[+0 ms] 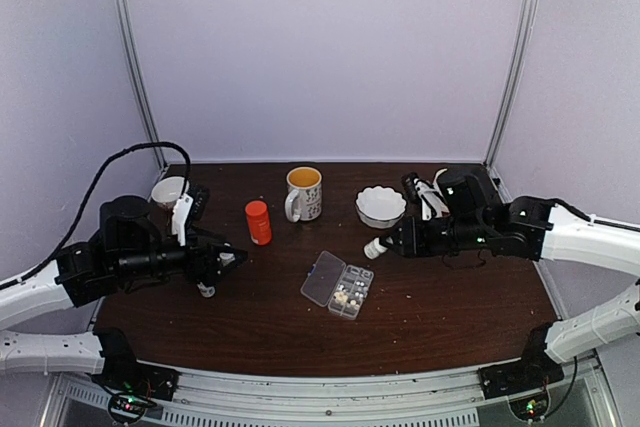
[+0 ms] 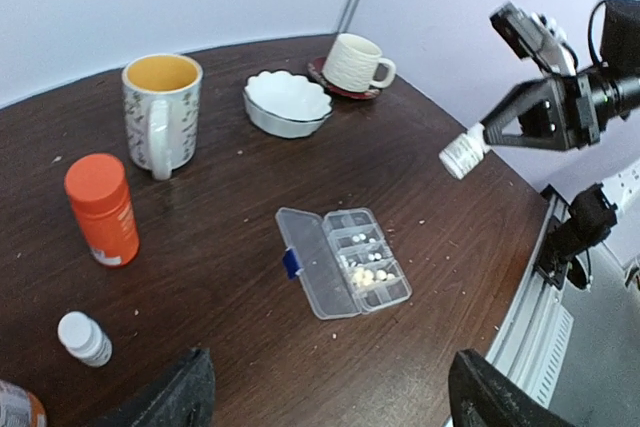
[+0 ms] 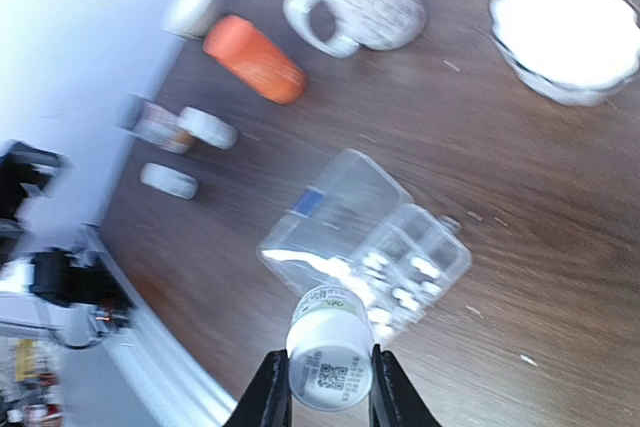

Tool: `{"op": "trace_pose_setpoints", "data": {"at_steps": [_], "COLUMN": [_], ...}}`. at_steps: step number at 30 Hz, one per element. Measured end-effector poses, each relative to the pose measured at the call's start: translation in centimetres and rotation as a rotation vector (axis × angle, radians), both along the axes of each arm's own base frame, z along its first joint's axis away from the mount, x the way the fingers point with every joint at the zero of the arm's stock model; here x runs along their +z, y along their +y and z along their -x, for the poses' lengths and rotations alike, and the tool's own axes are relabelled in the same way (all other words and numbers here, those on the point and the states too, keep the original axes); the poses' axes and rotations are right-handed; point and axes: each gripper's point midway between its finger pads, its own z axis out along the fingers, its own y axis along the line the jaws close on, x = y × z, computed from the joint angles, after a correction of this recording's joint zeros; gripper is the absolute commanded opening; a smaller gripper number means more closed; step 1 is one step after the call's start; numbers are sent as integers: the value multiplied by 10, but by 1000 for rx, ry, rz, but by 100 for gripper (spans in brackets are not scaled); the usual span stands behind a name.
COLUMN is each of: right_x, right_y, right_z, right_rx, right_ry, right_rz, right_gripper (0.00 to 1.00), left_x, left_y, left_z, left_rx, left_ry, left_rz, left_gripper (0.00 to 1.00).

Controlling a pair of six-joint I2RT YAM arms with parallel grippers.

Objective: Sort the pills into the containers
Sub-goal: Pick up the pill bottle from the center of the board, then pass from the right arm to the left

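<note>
Beside the open organizer box (image 1: 338, 285) of pale pills (image 1: 348, 298), the right gripper (image 3: 330, 392) clamps a small white bottle (image 3: 328, 352); left of it, the left gripper (image 1: 226, 258) holds its fingers apart.

Overhead, wrist views; shared organizer box (image 1: 338, 285)

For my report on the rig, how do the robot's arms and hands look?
The left arm and the right arm both have white tube-shaped links and black joints. A thin black cable loops above the left arm. The left hand and the right hand are black, each with two fingers.
</note>
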Motion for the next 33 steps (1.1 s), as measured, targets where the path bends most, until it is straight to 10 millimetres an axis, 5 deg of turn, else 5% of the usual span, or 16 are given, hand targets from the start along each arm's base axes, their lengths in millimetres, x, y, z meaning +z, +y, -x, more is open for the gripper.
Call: {"op": "trace_pose_setpoints", "data": {"at_steps": [9, 16, 24, 33], "right_x": [82, 111, 149, 160], "right_y": [38, 55, 68, 72], "right_z": [18, 35, 50, 58], "right_rx": [148, 225, 288, 310], "right_ry": [-58, -45, -52, -44], "right_rz": [-356, -487, -648, -698], "right_gripper": [5, 5, 4, 3], "left_x": [38, 76, 100, 106], "left_y": [-86, -121, -142, -152], "left_z": [42, 25, 18, 24], "left_rx": [-329, -348, -355, -400], "left_ry": [-477, -765, -900, -954], "left_rz": [-75, -141, -139, -113], "left_gripper": [84, 82, 77, 67]}}
